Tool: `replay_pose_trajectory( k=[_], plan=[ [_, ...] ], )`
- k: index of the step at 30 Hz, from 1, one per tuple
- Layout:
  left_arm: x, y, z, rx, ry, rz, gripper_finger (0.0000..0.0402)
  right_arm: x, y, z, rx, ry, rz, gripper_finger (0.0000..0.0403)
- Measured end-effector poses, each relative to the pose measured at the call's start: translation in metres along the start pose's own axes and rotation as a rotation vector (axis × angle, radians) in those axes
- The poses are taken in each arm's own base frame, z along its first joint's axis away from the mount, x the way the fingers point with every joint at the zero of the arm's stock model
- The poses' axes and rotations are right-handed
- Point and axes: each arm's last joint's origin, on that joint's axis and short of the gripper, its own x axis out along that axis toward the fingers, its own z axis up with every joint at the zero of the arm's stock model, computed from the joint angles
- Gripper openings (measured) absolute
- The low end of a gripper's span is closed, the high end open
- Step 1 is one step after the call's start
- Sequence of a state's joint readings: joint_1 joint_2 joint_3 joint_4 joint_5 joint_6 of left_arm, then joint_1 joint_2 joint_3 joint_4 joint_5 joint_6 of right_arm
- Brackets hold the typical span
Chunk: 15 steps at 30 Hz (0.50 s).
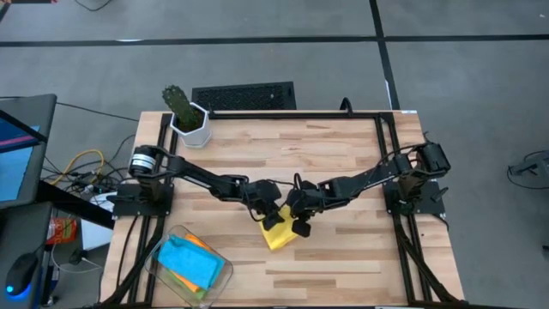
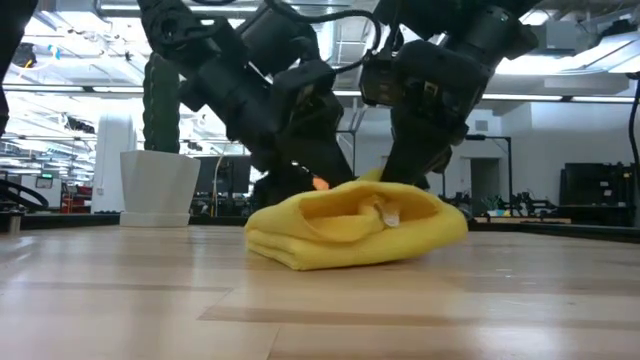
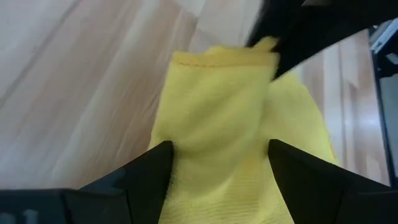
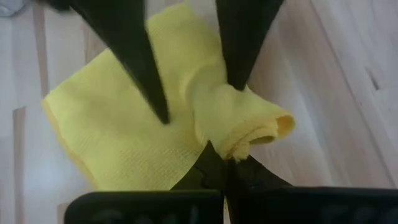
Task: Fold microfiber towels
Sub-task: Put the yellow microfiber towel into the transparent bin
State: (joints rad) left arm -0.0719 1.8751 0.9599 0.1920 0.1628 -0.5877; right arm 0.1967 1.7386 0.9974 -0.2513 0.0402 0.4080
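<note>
Yellow towel [image 1: 280, 234] lies part-folded and bunched on table [image 1: 343, 154], near middle of front edge, both grippers meeting over it. Right gripper [image 4: 227, 163] pressed together, pinching rolled towel edge between its fingertips and lifting that edge slightly off the layer below, probably to carry it across for the next fold. Left gripper [image 3: 219, 155] spread wide, fingers standing either side of towel's upper layer, apparently not clamping; likely placed to steady the cloth or to take a fresh hold. Seen from table height, towel forms a low mound with a hollow in its top, so fold judged not yet flat. Clear bin [image 1: 159, 257] at front left corner holds blue towel [image 1: 189, 262] over orange towel [image 1: 199, 245], judged already folded. Cactus [image 1: 180, 105] in white pot at back left corner, well apart.
</note>
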Motion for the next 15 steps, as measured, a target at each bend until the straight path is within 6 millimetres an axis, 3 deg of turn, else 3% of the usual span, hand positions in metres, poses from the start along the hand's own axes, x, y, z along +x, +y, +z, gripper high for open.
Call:
replay_pose_trajectory(
  k=[5, 11, 15],
  plan=[
    [0.002, 0.004, -0.005, -0.017, 0.045, 0.023, 0.0261, 0.0, 0.006, -0.003, -0.031, 0.014, 0.022, 0.0015],
    [-0.011, -0.003, 0.006, 0.015, -0.013, 0.013, 0.0261, -0.001, 0.02, -0.009, -0.121, 0.016, 0.042, 0.0015],
    [-0.004, -0.001, 0.0, 0.04, 0.044, -0.039, 0.0261, -0.001, 0.021, -0.009, -0.128, 0.004, 0.031, 0.0015]
  ],
)
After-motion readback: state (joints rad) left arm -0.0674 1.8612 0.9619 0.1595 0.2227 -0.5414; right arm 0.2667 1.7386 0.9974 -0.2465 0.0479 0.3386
